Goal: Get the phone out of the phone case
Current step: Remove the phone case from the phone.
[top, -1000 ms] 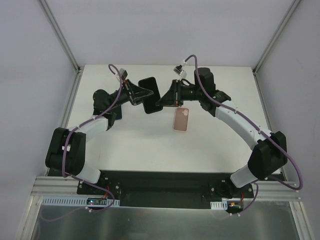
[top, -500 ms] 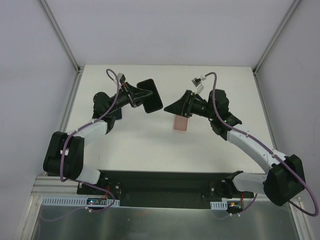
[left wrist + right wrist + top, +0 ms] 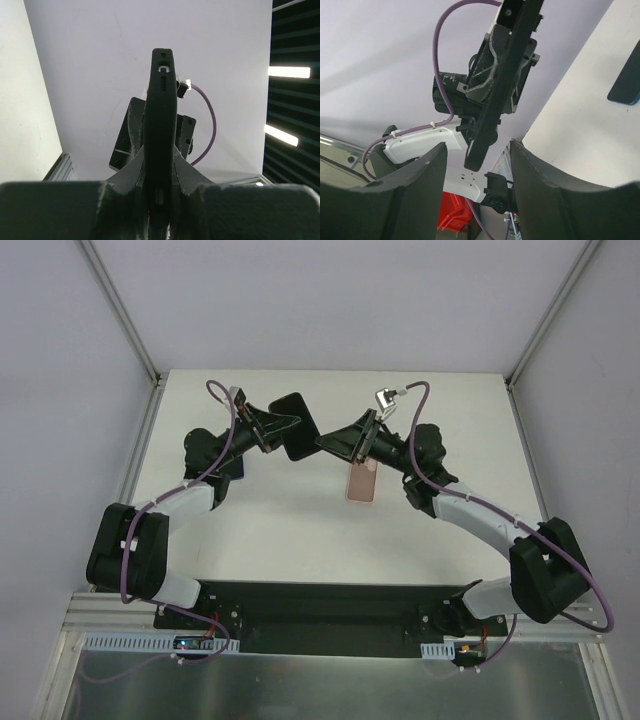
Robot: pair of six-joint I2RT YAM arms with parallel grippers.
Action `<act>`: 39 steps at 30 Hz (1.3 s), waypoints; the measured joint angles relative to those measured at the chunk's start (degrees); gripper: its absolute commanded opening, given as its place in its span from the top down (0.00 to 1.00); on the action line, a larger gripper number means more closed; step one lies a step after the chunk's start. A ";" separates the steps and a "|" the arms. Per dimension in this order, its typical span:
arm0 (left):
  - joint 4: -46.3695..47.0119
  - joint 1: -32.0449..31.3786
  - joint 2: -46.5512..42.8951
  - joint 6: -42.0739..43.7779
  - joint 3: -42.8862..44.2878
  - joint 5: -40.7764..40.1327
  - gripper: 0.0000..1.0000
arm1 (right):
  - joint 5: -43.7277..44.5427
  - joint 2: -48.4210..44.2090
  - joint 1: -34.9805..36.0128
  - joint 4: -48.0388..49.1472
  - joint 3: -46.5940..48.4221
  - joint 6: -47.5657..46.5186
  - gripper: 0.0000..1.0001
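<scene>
Pale grey-white walls (image 3: 320, 300) closing in the far side and both flanks of the top view, with slanted aluminium posts (image 3: 118, 308) leading down to the table's far corners. In the left wrist view, beyond the wall's right edge, a dark slatted area with bright strip lights (image 3: 292, 72).

Below the walls, a white matte table (image 3: 300, 530) across the middle of the frame, ending at a black base plate (image 3: 320, 605) and a sheet of bare metal (image 3: 320, 685) along the bottom.

Left arm (image 3: 150, 530) set at lower left and bent toward upper centre. Right arm (image 3: 480, 520) curved in from lower right, the two ends facing each other above the far half of the table. Purple cables (image 3: 425, 405) looped over both.

Phone (image 3: 297, 427) in its black case up in the air just left of centre, off the table, clamped at its lower end by the left gripper (image 3: 159, 175). Edge-on and upright in the left wrist view, pinched between both fingers (image 3: 192, 177).

Another phone or case (image 3: 361, 483) lying flat on the table just right of centre, salmon-pink, separate from the phone.

Right gripper (image 3: 477, 150) about half open and closing, with the end of the phone coming between its fingers. Close over the salmon-pink thing's far end in the top view, and pointed at the phone in its own wrist view.

At the right edge of the right wrist view, a small dark flat thing with a blue rim (image 3: 625, 75) on the table — too little of it shown to tell what.
</scene>
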 measured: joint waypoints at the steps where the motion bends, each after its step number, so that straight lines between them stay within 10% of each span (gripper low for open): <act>1: 0.04 0.00 0.00 -0.02 -0.20 -0.02 1.00 | 0.02 0.44 0.17 1.20 0.00 0.79 0.50; 16: 1.27 0.44 -0.20 -0.22 -0.48 -0.85 1.00 | 0.50 4.04 0.42 8.94 0.00 7.45 0.99; 39: -1.14 2.43 1.64 -4.76 -0.37 -6.78 1.00 | 2.45 20.94 -0.07 30.97 4.42 23.08 0.99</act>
